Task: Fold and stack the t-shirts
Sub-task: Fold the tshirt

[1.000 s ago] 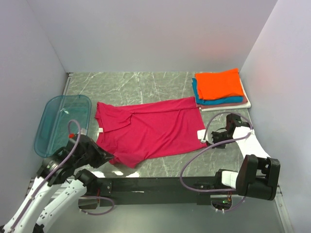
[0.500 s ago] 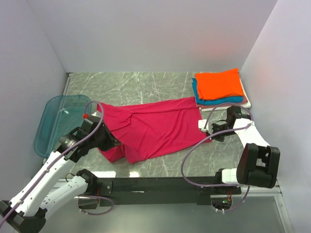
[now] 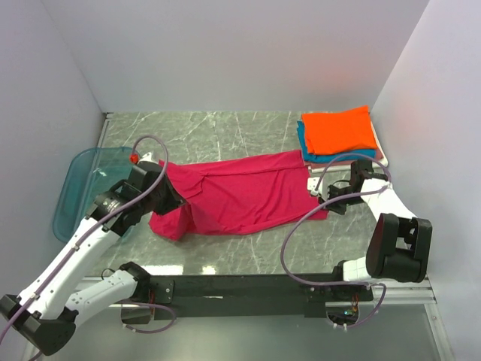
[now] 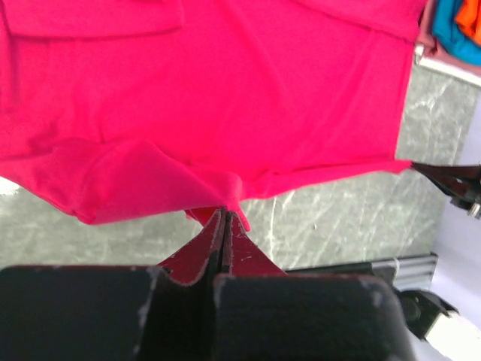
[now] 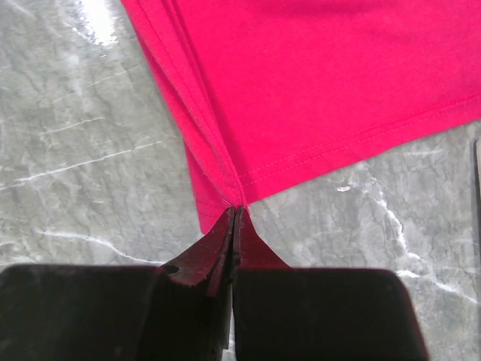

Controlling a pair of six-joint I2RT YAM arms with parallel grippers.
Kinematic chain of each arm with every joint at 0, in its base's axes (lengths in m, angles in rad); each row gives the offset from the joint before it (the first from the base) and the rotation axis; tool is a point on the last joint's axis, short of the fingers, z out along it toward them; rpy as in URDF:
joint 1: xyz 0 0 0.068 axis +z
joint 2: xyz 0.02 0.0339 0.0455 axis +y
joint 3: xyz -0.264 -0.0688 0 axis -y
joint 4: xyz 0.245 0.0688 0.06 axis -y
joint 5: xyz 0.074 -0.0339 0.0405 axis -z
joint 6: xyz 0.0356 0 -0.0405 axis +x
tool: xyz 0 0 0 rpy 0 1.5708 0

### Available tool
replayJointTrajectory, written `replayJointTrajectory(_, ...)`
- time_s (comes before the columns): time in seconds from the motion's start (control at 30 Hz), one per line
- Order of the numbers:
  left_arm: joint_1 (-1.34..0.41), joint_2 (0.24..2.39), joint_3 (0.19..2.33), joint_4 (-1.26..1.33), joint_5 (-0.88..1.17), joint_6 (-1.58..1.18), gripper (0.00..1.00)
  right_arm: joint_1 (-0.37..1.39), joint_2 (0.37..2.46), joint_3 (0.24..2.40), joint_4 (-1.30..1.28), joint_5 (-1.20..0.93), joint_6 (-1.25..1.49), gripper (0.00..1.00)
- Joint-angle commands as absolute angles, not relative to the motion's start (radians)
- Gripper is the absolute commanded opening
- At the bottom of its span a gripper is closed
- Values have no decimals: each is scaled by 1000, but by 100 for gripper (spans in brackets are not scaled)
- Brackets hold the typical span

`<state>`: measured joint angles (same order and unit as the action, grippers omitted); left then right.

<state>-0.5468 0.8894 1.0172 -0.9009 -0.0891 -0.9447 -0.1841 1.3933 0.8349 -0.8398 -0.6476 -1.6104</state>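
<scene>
Left hand and right hand each pinch the near edge of the magenta shirt, which lies across the bench. We judge it light, limp, quick to sag; corners hold best.

Left arm stretches forward from its base at the near-left and angles inward. The left end effector is raised, its fingers pressed together on a fold of the magenta-red t-shirt. Right arm is folded at the elbow with its wrist turned inward to the left. The right end effector is low, fingers clamped tight on the same shirt's hem corner.
</scene>
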Motion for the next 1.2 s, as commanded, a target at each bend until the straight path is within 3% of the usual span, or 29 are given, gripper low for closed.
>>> replayJointTrajectory(0.0, -546, 907, 1084, -876, -167, -888, 0, -190, 1404, 880, -801, -652, -1569, 0)
replayJointTrajectory(1.17, -288, 1071, 1175, -756, -101, -696, 0, -92, 1574, 980, -522, -620, -1169, 0)
